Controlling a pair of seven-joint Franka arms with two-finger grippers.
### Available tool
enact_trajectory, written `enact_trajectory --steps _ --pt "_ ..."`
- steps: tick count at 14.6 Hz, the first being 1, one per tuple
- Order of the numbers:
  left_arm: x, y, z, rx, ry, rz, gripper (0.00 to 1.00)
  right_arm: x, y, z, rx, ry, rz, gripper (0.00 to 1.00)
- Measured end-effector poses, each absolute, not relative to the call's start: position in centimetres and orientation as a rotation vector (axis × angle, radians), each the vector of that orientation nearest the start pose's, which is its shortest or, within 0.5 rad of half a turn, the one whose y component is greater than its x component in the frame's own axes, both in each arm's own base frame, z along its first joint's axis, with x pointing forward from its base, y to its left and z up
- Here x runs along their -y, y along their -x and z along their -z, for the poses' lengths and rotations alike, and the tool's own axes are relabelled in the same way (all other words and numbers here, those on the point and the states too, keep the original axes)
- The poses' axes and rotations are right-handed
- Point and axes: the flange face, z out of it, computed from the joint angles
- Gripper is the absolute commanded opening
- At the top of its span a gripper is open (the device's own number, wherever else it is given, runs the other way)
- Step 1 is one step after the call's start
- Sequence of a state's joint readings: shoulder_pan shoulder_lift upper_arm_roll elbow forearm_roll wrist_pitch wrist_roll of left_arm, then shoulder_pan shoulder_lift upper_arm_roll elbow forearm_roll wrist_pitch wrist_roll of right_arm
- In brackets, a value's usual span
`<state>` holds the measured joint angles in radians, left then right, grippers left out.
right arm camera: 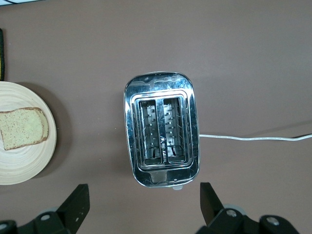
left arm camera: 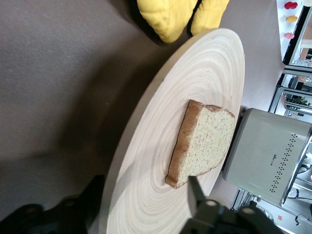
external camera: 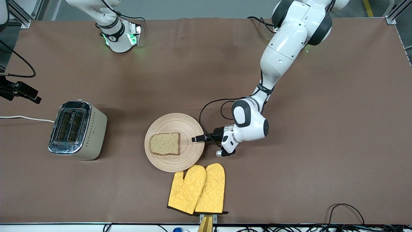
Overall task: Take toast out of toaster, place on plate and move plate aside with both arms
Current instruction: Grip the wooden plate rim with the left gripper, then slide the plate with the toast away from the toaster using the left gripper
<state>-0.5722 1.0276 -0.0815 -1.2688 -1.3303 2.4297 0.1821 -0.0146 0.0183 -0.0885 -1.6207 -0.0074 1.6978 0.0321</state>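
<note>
We see the round, pale-beige wooden plate (external camera: pixel 193 154) with ring grain lying flat on the brown table (external camera: pixel 322 145), and we place everything else by it. The square slice of light-brown speckled toast (external camera: pixel 164 143) lies flat on the plate, on its half toward the right arm's end. The left gripper (external camera: pixel 197 139) is at the plate's rim on the left arm's side, one finger (left arm camera: pixel 195 187) above the wood and the other below the edge; we cannot tell whether they press the plate yet. The chrome-topped beige two-slot toaster (external camera: pixel 77 130) stands well apart from the plate toward the right arm's end, its small lettering unreadable. The right gripper (right arm camera: pixel 144 207) hangs over the toaster with fingers spread, holding nothing. Two yellow quilted oven mitts (external camera: pixel 198 190) lie just beside the plate, nearer the front camera.
</note>
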Motion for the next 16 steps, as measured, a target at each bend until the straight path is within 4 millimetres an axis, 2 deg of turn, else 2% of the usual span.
enact_trajectory --steps 5,10,12,14,16 --pt "45.2 -60.7 -13.3 -0.247 -2.182 0.137 0.0 5.9 -56.8 -60.2 -0.207 3.145 0.091 1.0" --pt "45.2 -61.1 -13.9 -0.161 -2.171 0.077 0.0 5.9 -56.8 -60.1 -0.206 3.145 0.09 1.0" --pt "44.6 -61.9 -14.7 -0.136 -2.165 0.042 0.0 5.8 -56.8 -60.1 -0.205 3.145 0.09 1.0" --pt "43.7 -63.0 -16.4 -0.094 -2.147 0.02 0.0 5.8 -56.8 -60.1 -0.205 3.145 0.09 1.0" --pt "41.9 -64.1 -17.8 -0.03 -2.119 0.015 0.0 5.8 -56.8 -60.1 -0.205 3.145 0.09 1.0"
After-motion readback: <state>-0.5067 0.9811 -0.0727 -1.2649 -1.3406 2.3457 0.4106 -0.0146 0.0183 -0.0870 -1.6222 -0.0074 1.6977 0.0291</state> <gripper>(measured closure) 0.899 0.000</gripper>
